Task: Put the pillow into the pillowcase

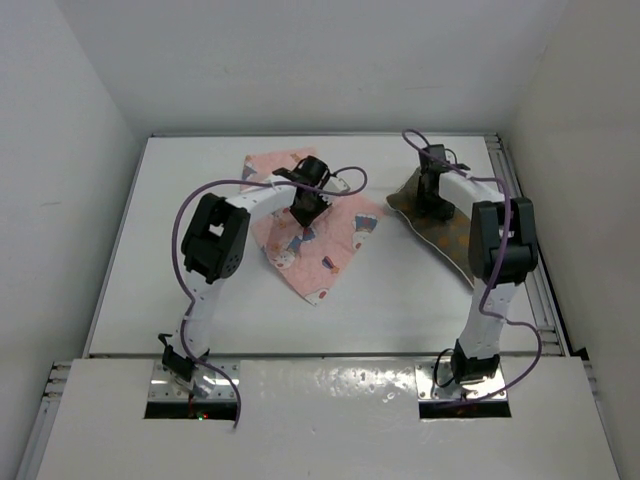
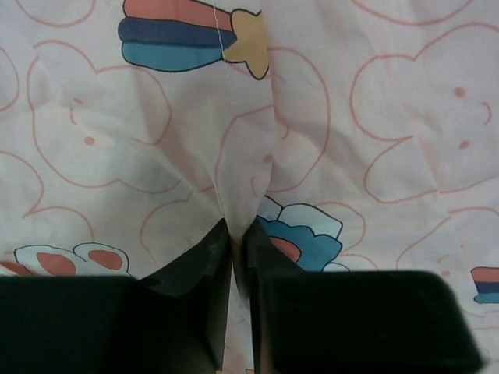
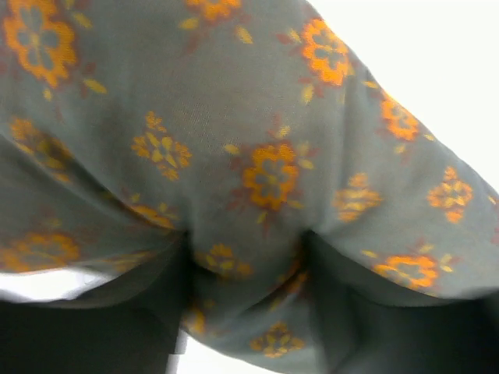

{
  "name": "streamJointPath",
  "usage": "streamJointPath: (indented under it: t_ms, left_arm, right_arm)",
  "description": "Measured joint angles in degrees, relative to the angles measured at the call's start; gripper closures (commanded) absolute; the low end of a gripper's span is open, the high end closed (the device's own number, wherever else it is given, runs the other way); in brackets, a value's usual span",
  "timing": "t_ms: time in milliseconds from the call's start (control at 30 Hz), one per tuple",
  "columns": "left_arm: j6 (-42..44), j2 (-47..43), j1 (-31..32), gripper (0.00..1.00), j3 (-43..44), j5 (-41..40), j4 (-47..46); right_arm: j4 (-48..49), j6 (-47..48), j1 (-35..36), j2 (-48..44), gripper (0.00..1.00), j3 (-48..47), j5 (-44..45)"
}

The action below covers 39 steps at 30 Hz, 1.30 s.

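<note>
Jaws, left: closed, pinching a narrow raised fold of cloth. Jaws, right: closing on a bunched ridge of fabric.

Left gripper (image 2: 236, 238): its wrist view shows the fold of the pillowcase (image 2: 366, 140) rising toward 12 o'clock from the black fingertips (image 2: 199, 261). Bunny outlines and a striped star are legible here.

Right gripper (image 3: 242, 300): its wrist view shows the pillow (image 3: 234, 117) as grey-olive cloth with orange flowers, a print barely readable from above. A pale strip at 8 o'clock may be piping or table; cannot tell.

Top view: pillowcase (image 1: 320, 255) lies rumpled on the table (image 1: 420, 300) around 12 o'clock. The pillow (image 1: 447, 240) lies at its 3 o'clock, their corners nearly touching. Left gripper (image 1: 303, 208) and right gripper (image 1: 432, 205) each press down on their own item.
</note>
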State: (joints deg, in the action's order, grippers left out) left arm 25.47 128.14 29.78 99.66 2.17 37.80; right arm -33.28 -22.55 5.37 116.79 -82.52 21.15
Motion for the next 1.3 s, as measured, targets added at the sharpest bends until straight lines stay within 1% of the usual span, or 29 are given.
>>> streamJointPath:
  t_ms: [67,100,133,300,433,500,567,633,667,700,733,767,800,833,900,1000,1133,1267,1300]
  left_arm:
    - [0.07,0.00,-0.24,0.90,0.28,0.13,0.72]
    - [-0.02,0.00,-0.28,0.90,0.72,0.44,1.38]
    - [-0.07,0.00,-0.31,0.89,1.18,0.70,1.97]
    - [-0.46,-0.50,-0.48,0.89,3.93,2.64,4.33]
    - [-0.50,-1.99,-0.66,0.85,5.22,3.54,5.88]
    - [-0.52,-3.08,-0.66,0.83,5.62,3.85,6.16]
    - [-0.52,-3.87,-0.66,0.83,5.92,4.24,6.67]
    - [-0.59,-4.44,-0.66,0.92,6.08,4.50,7.08]
    - [-0.55,-4.66,-0.66,0.95,6.10,4.57,7.28]
    - [-0.50,-4.85,-0.66,0.95,6.08,4.61,7.48]
    - [-0.44,-4.98,-0.66,0.92,6.08,4.63,7.48]
    - [-0.39,-5.03,-0.66,0.85,6.08,4.61,7.43]
    - [-0.22,-5.03,-0.66,0.64,6.08,4.61,7.45]
    - [0.15,-5.03,-0.66,0.58,6.08,4.68,7.48]
    - [-0.13,-5.03,-0.61,0.49,6.08,4.90,7.74]
    - [-0.31,-4.61,-0.20,0.44,6.05,4.83,7.72]
    - [-0.57,-3.13,0.37,0.45,4.46,3.65,5.44]
    - [-1.05,-0.98,0.72,0.54,3.32,0.83,3.52]
    - [-1.22,-0.44,0.72,0.61,3.32,0.50,3.13]
  right_arm:
    - [2.58,0.24,-0.35,-2.54,0.70,3.50,-0.66]
    - [4.11,0.44,-0.48,-4.35,0.89,5.81,-1.22]
    - [5.42,0.44,-0.59,-6.21,1.00,7.78,-1.81]
    - [7.39,2.08,-0.90,-14.78,1.00,16.46,-4.92]
    - [8.44,3.89,-0.48,-22.05,1.00,22.56,-8.94]
    - [9.60,4.87,0.31,-26.56,1.00,25.88,-11.30]
    - [10.93,5.46,2.23,-30.88,1.00,29.14,-13.79]
    - [11.80,5.44,5.25,-33.51,1.00,30.88,-16.55]
    - [12.50,5.35,6.97,-34.07,1.00,31.23,-17.84]
    - [13.44,5.07,9.03,-34.27,1.00,31.26,-19.17]
    - [14.71,4.72,10.82,-34.21,1.00,31.23,-20.35]
    - [15.96,4.28,12.68,-33.88,1.00,31.10,-21.40]
    - [16.85,3.87,14.16,-33.42,1.00,30.80,-22.23]
    - [17.68,3.30,15.41,-32.57,1.00,30.14,-23.06]
    - [18.32,2.25,16.61,-30.29,1.00,28.15,-23.93]
    - [19.39,0.81,16.72,-27.85,1.00,26.71,-24.00]
    - [19.45,0.07,16.48,-27.58,1.00,26.71,-23.08]
    - [19.47,-0.20,16.48,-27.58,1.00,26.82,-22.62]
    - [19.54,-0.39,16.48,-27.58,1.00,26.99,-22.62]
